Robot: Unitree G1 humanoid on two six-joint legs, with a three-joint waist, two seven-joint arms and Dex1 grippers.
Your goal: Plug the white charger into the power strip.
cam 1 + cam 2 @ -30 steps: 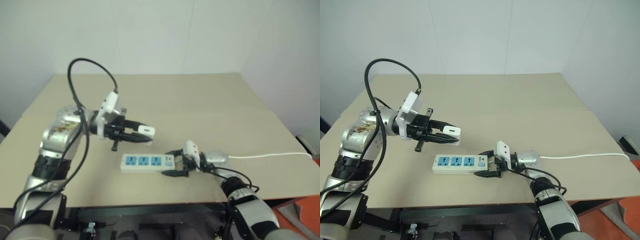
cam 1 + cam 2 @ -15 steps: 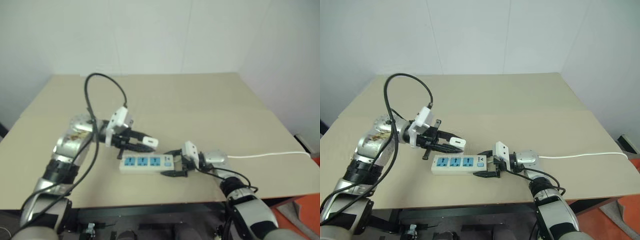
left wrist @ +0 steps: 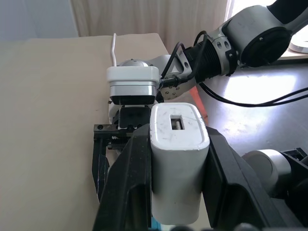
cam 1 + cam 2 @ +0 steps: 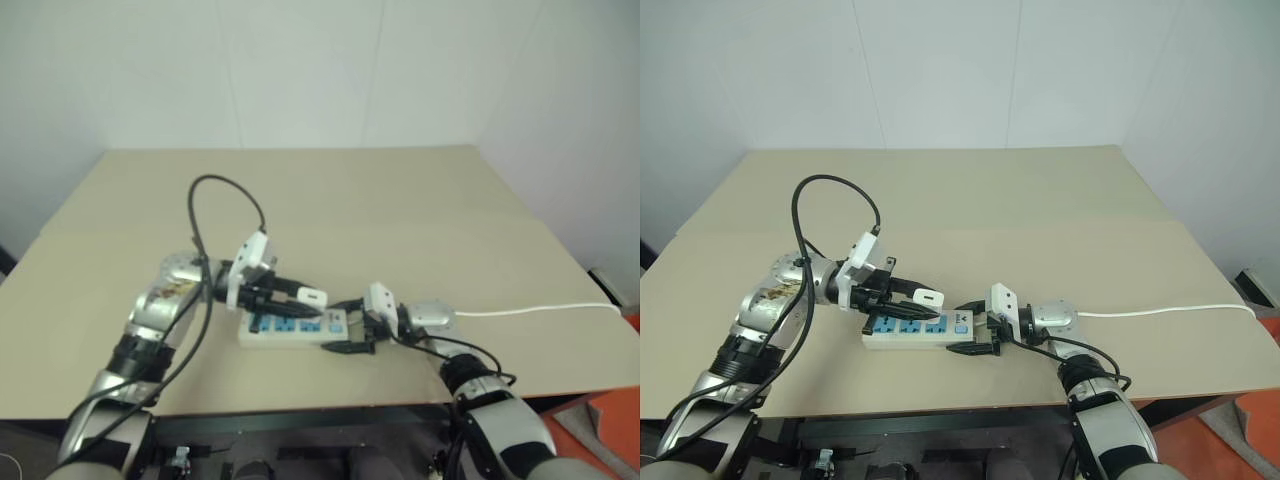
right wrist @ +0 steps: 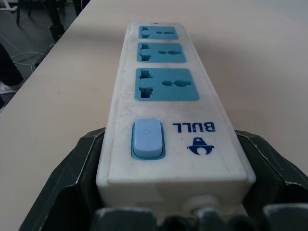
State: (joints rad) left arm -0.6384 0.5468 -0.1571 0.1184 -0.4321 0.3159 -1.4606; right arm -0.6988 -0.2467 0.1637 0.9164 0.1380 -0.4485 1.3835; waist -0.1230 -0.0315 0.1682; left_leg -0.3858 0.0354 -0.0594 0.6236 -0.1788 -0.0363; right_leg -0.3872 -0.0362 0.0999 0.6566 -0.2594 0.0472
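Observation:
The white charger (image 4: pixel 311 297) is pinched between the black fingers of my left gripper (image 4: pixel 296 297), which is shut on it. It hangs just above the power strip (image 4: pixel 330 323), over the blue sockets near the switch end. In the left wrist view the charger (image 3: pixel 177 163) sits between both fingers (image 3: pixel 130 192). The power strip (image 5: pixel 168 130) lies flat on the table with its three sockets empty. My right gripper (image 4: pixel 338 326) is shut on the strip's switch end, one finger (image 5: pixel 82 163) on each long side.
The strip's thin white cord (image 4: pixel 540 312) runs right to the table's edge. A black cable (image 4: pixel 215 185) loops up from my left arm. The tan table (image 4: pixel 400 210) stretches far behind the strip; its front edge is close below the strip.
My left gripper has come down and to the right with the charger, from higher above the strip's middle to just over its sockets. The right gripper and the strip have stayed put.

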